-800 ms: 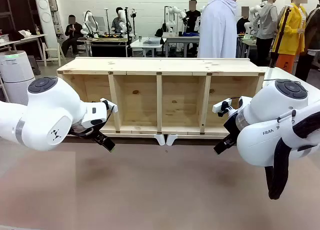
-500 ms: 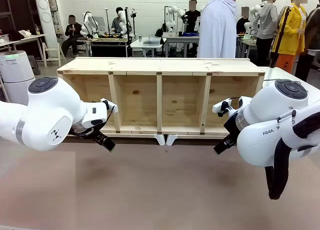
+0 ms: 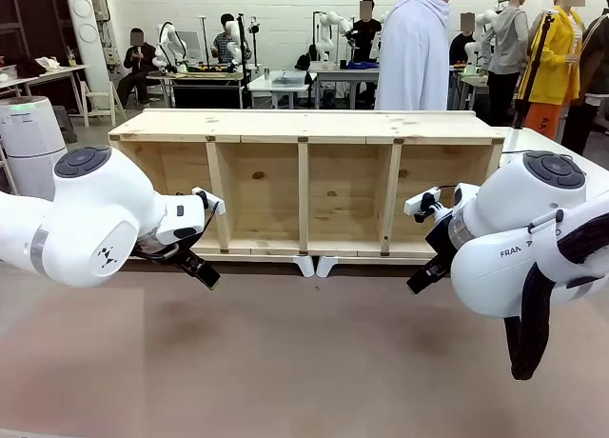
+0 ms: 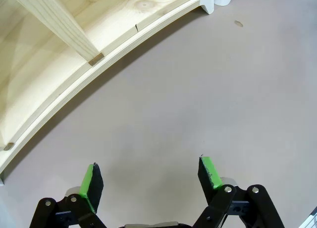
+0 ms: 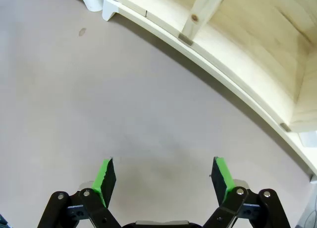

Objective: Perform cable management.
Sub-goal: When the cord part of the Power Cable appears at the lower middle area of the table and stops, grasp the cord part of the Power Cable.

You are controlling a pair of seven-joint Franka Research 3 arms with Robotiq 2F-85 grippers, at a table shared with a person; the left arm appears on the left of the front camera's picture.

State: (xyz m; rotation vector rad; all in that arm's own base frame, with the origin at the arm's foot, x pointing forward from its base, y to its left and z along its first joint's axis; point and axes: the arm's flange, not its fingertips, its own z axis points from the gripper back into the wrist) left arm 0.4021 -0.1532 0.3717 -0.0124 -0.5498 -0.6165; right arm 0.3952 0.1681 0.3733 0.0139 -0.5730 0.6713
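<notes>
Front view: both white arms crouch low over the counter [image 3: 304, 362]. The left gripper [image 3: 211, 281] and the right gripper [image 3: 416, 284] tilt down before the wooden shelf [image 3: 304, 124]. A thin black cable [image 3: 519, 152] shows just off the shelf's right end.

Left wrist view: the jaws are spread wide and hold nothing above the counter.

Right wrist view: the jaws are likewise wide apart and empty, near the shelf's base.

No delta: left arm [image 3: 90, 219] stayed put in the front frame, keeping the left gripper [image 3: 210, 280] in place. No movement visible.
</notes>
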